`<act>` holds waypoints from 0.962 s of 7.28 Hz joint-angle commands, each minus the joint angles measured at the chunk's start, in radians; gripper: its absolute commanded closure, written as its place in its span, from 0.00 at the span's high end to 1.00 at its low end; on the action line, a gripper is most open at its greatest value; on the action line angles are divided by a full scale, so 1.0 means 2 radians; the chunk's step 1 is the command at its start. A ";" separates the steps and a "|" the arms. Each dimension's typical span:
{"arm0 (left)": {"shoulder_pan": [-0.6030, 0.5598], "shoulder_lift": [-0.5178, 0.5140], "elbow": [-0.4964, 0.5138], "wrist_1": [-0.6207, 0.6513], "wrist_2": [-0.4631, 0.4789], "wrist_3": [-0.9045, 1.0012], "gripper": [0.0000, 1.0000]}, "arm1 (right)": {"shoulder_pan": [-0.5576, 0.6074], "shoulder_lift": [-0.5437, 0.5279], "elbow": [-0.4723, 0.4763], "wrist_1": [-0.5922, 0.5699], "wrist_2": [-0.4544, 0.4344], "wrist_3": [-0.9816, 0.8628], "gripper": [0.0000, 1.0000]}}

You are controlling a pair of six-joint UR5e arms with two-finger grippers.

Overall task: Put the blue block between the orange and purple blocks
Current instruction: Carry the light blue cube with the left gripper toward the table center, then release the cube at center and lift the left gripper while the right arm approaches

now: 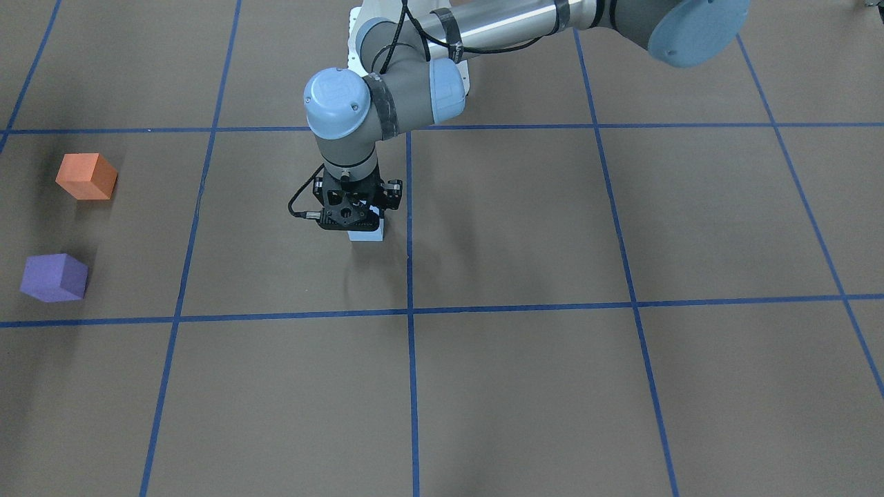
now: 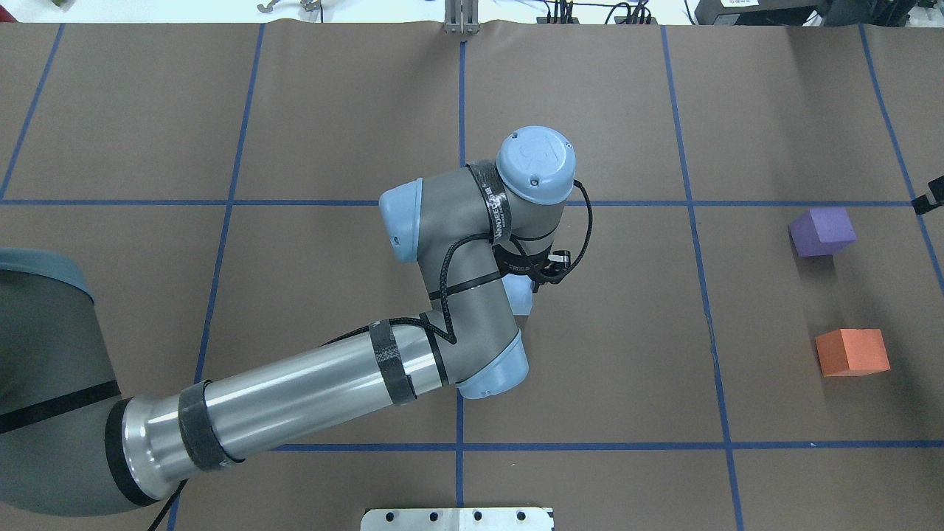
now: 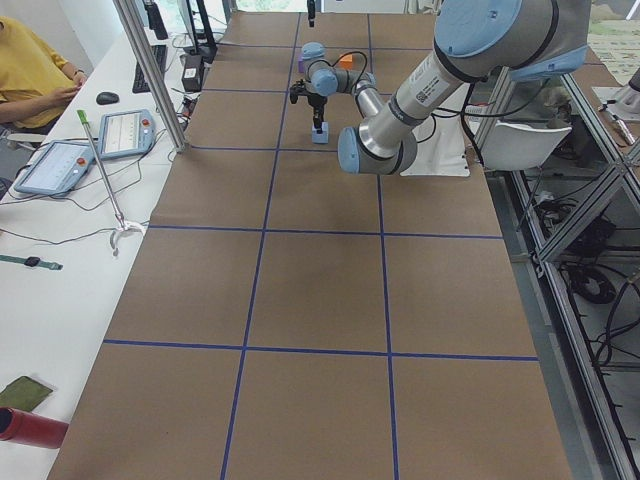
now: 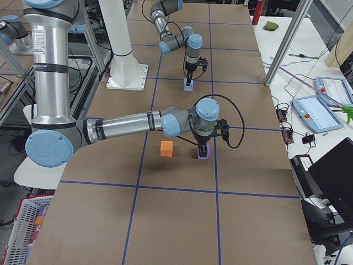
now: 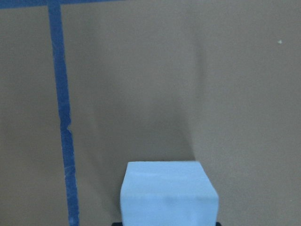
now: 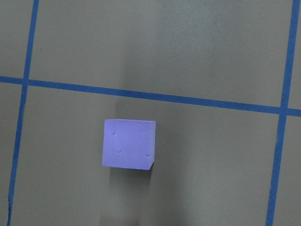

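Observation:
The light blue block (image 1: 367,234) is near the table's middle, under my left gripper (image 1: 360,222). The jaws stand down over its top and are opening. I cannot tell whether it rests on the table. It fills the bottom of the left wrist view (image 5: 169,193) and peeks out beside the wrist in the overhead view (image 2: 521,299). The orange block (image 1: 86,176) and the purple block (image 1: 54,277) sit apart at the table's far right end. My right gripper (image 4: 203,148) hangs above the purple block (image 6: 128,143), its jaws unclear.
Blue tape lines (image 1: 409,276) divide the brown table into squares. The left arm's elbow and forearm (image 2: 295,391) span the table's left half. A white base plate (image 2: 457,518) lies at the robot's edge. Tablets and an operator (image 3: 30,70) are at the side bench.

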 commanded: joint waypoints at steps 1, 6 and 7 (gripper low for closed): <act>-0.012 0.002 -0.013 0.006 0.016 -0.003 0.99 | -0.024 0.011 0.005 0.005 0.005 0.021 1.00; -0.106 0.245 -0.259 0.009 -0.054 0.035 1.00 | -0.239 0.126 0.007 0.157 -0.102 0.405 1.00; -0.125 0.288 -0.283 0.007 -0.064 0.049 1.00 | -0.283 0.165 0.002 0.153 -0.133 0.473 1.00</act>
